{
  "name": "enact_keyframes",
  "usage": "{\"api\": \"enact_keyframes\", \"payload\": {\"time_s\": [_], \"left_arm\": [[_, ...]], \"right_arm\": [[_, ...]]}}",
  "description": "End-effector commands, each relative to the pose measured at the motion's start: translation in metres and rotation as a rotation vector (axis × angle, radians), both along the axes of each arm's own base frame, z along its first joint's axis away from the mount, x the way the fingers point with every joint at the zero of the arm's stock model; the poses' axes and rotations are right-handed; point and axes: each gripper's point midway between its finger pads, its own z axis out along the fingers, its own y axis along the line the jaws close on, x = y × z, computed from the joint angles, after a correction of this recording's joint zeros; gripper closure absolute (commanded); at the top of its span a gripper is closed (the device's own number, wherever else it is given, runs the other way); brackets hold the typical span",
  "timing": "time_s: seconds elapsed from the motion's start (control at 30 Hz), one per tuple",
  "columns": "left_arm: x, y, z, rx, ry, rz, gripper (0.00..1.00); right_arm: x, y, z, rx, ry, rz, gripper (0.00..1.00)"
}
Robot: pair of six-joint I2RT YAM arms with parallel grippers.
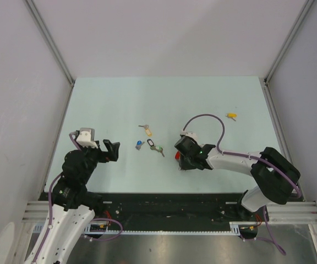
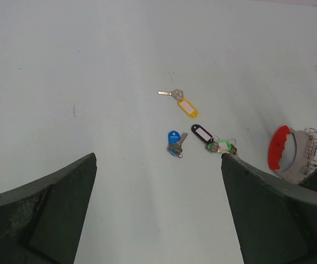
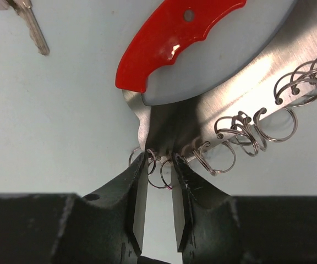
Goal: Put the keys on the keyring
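Two grippers up close: the left gripper (image 1: 112, 149) is held wide open and empty at nine o'clock. The right gripper (image 3: 159, 163) is set narrow at the keyring (image 3: 172, 41) wire loops; a grip cannot be confirmed. Four keys (image 2: 201, 132) are scattered at the keyring's ten o'clock, and a yellow key (image 1: 232, 116) lies far off at one o'clock.

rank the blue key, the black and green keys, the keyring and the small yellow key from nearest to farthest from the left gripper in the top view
From the left gripper, top view:
1. blue key, just to its right
2. black and green keys, a little further right
3. keyring, right of centre
4. small yellow key, far back on the right
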Motion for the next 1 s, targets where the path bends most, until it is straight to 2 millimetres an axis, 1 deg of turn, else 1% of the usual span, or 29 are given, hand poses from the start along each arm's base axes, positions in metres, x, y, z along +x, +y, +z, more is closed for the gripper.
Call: {"api": "enact_keyframes", "payload": {"time_s": [0.0,0.13,0.17,0.2,0.3,0.4,0.43,0.57,0.6,0.7,0.73,0.97], "left_arm": [[0.000,-0.005,0.001,0.013,-0.010,-0.032,0.00],[0.000,-0.005,0.001,0.013,-0.010,-0.032,0.00],[0.000,-0.005,0.002,0.013,-0.010,-0.032,0.00],[0.000,-0.005,0.001,0.013,-0.009,-0.034,0.00],[0.000,-0.005,0.001,0.013,-0.009,-0.034,0.00],[0.000,-0.005,0.001,0.014,-0.007,-0.032,0.00],[0.000,-0.005,0.001,0.014,-0.007,-0.032,0.00],[0.000,-0.005,0.001,0.012,-0.009,-0.032,0.00],[0.000,-0.005,0.002,0.013,-0.010,-0.034,0.00],[0.000,-0.005,0.001,0.014,-0.007,-0.034,0.00],[0.000,-0.005,0.000,0.014,-0.006,-0.034,0.00],[-0.001,-0.006,0.001,0.012,-0.010,-0.038,0.00]], "right_arm": [[0.004,0.016,0.015,0.107,-0.023,-0.008,0.72],[0.007,0.008,0.019,0.084,-0.050,-0.032,0.72],[0.011,0.006,0.026,0.086,-0.078,-0.045,0.69],[0.011,0.003,0.028,0.077,-0.086,-0.050,0.67],[0.014,-0.003,0.045,0.087,-0.136,-0.071,0.64],[0.013,-0.001,0.054,0.121,-0.144,-0.073,0.65],[0.011,0.002,0.055,0.136,-0.131,-0.065,0.65],[0.009,0.009,0.050,0.161,-0.099,-0.080,0.66],[0.008,0.009,0.044,0.154,-0.087,-0.080,0.66],[0.006,0.016,0.039,0.181,-0.064,-0.085,0.67],[0.003,0.016,0.035,0.181,-0.048,-0.084,0.67],[0.002,0.012,0.013,0.165,-0.013,-0.123,0.67]]}}
